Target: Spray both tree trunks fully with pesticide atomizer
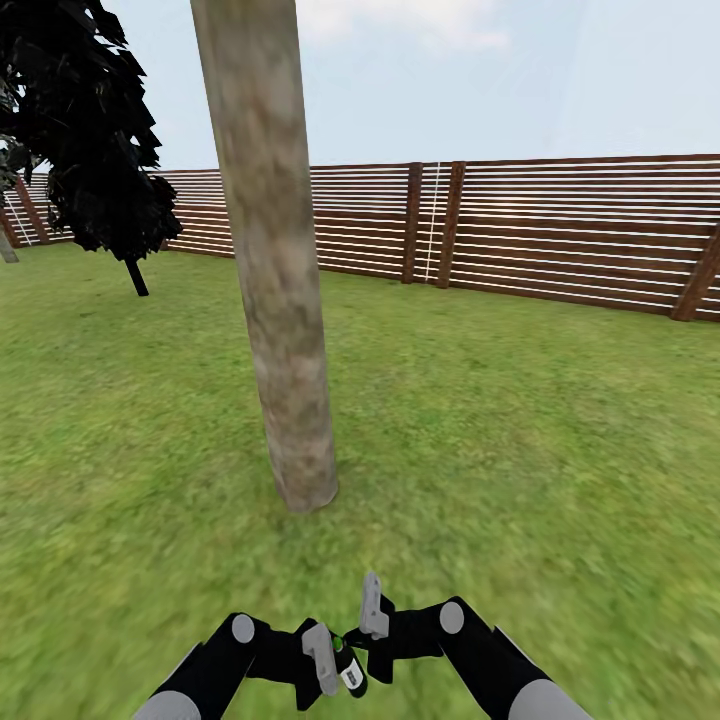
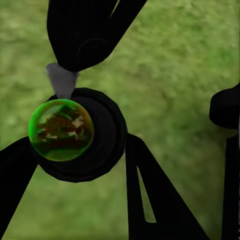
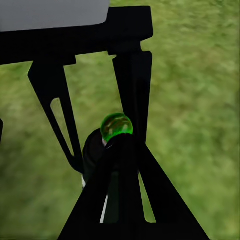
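Between the two forearms, low in the head view, sat the pesticide atomizer [image 1: 349,668]: dark body, pale label, green-tinted top.

Left tool [image 1: 322,660]: fingers bracketing the dark round body of the atomizer [image 2: 82,134] in the left wrist view, apparently pinching it; actual contact could not be confirmed.

Right tool [image 1: 372,610]: just beside the bottle's top, one pale finger [image 1: 372,604] raised above it. In the right wrist view the green cap [image 3: 117,125] lay against a dark finger; whether these fingers were spread or pressing, I cannot tell.

Tree trunk [image 1: 272,260]: mottled grey-brown, rising from the grass lawn [image 1: 540,430] directly ahead and near. Wooden fence [image 1: 560,230] and a dark narrow tree [image 1: 95,130] stood behind.

Judgement: spraying step. Good practice would be to lift the bottle clear of the arms, turn its nozzle squarely at the trunk, keep the supporting grip steady while the other tool works the head, and sweep from base upward, then around the far side, so no bark is missed.
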